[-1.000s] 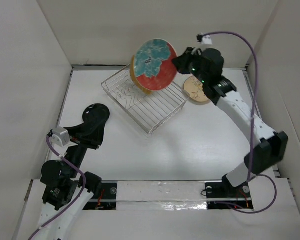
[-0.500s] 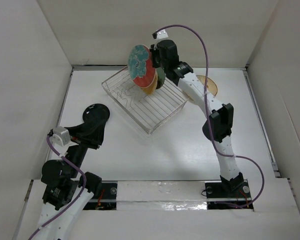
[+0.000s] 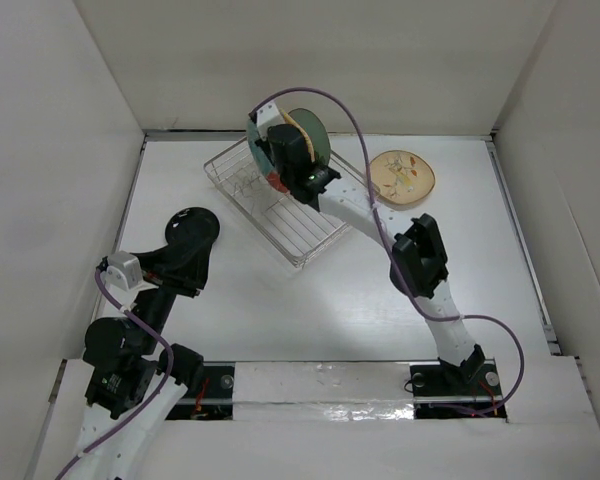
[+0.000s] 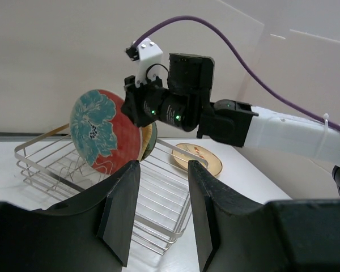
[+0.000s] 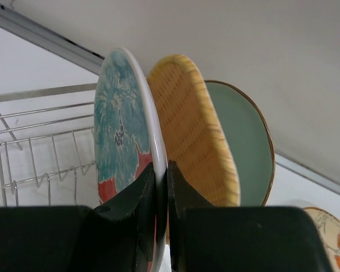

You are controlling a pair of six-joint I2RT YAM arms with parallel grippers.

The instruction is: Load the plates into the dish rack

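My right gripper (image 3: 276, 158) is shut on the rim of the red-rimmed teal-patterned plate (image 5: 120, 136) and holds it upright over the far end of the dish rack (image 3: 298, 222). The left wrist view shows this plate (image 4: 105, 135) low inside the rack (image 4: 158, 198); I cannot tell whether it touches the wires. An orange-tan plate (image 5: 194, 130) and a glossy green plate (image 5: 245, 144) stand upright just behind it. The beige floral plate (image 3: 402, 177) lies flat on the table right of the rack. My left gripper (image 4: 163, 167) is open and empty, well left of the rack (image 3: 198, 228).
White walls enclose the table on the left, back and right. The right arm (image 3: 420, 260) stretches diagonally from its base across the table's right half to the rack. The rack sits turned at an angle near the back wall.
My right arm has swung left with the red-rimmed plate, turned it edge-on and brought it down over the rack beside the orange-tan plate. The left arm has not moved.
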